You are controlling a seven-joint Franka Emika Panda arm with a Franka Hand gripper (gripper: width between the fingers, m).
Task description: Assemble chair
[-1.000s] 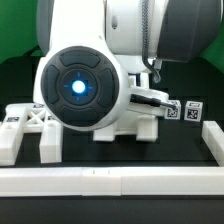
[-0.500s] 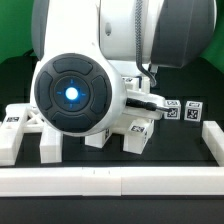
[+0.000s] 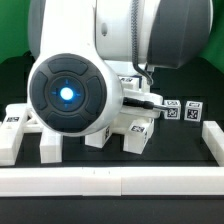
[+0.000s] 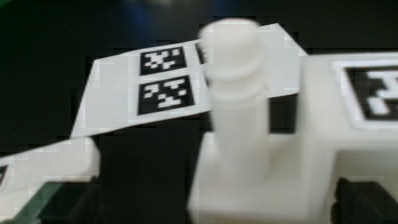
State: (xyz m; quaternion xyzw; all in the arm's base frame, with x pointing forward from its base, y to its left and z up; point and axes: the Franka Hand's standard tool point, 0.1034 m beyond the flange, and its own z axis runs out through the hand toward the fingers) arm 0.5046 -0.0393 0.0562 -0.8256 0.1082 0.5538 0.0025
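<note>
The chair (image 3: 134, 141) is in loose pieces, matte white and blocky, spread on the black table (image 3: 175, 152) inside the white border rails (image 3: 110, 182). In the exterior view the X-braced panel (image 3: 26, 122) lies toward the exterior view's left, partly covered by the arm (image 3: 65, 92). One of the panel's own legs lies flat, pointing toward the camera, and a short block (image 3: 97, 139) stands near the middle. Beside that one, toward the exterior view's right, a larger part (image 3: 137, 130) carries a small square black-and-white tag (the tag faces the camera at a slant).

The wrist view shows one piece very close: a rounded white post (image 4: 237, 90) rises upright from a blocky body (image 4: 267, 178), with a tagged block (image 4: 365, 95) just beside the post. Behind them the marker board (image 4: 160, 80) lies flat on the table with two of its tags showing.

The claw can be made out only in the wrist view. The arm's bulk, with its round joint and blue light, covers that spot in the exterior view. The wrist view is filled by the post and body, with a dark finger showing at each lower side. The jaws stand apart.
</note>
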